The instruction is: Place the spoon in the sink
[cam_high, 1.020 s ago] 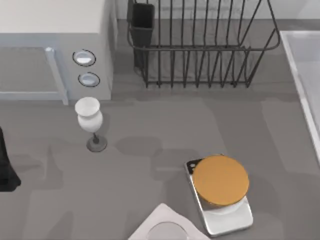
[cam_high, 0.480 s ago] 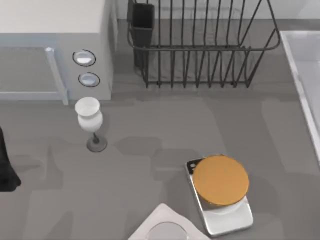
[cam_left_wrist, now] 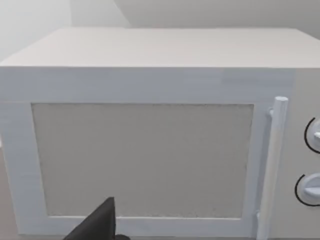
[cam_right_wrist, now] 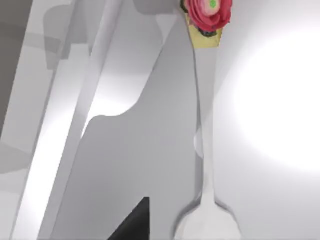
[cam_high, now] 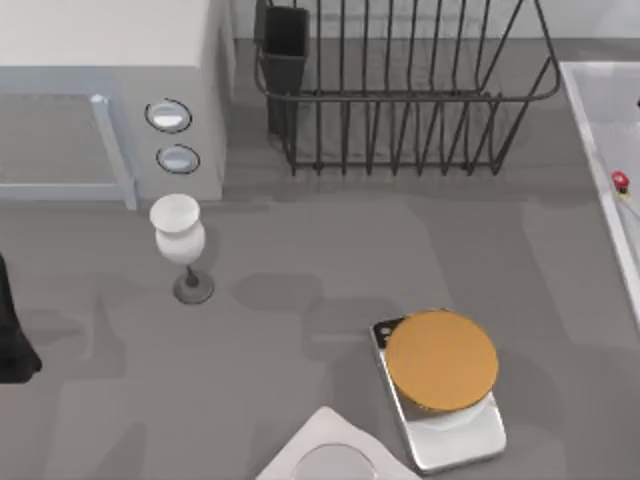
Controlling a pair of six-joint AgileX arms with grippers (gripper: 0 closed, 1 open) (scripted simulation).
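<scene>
The spoon (cam_right_wrist: 205,150) is pale, with a red flower ornament (cam_right_wrist: 207,12) at the end of its handle. It lies on the sink's pale floor (cam_right_wrist: 280,100), just inside the raised rim (cam_right_wrist: 85,100). My right gripper is clear of the spoon; one of its dark fingers (cam_right_wrist: 134,220) shows beside the spoon's bowl. From above, the spoon's red tip (cam_high: 621,181) sits by the sink rim (cam_high: 582,120) at the table's right edge. My left arm (cam_high: 10,340) stays parked at the left edge, its dark finger (cam_left_wrist: 100,225) facing the microwave.
A white microwave (cam_high: 110,90) with two round knobs stands at the back left, and a black wire rack (cam_high: 400,100) at the back middle. A white goblet (cam_high: 178,240) stands left of centre. An orange disc on a silver scale (cam_high: 440,360) and a white plate (cam_high: 330,455) are near the front.
The spoon's red tip has come into the top view at the right edge, by the sink rim. Nothing else on the table has moved.
</scene>
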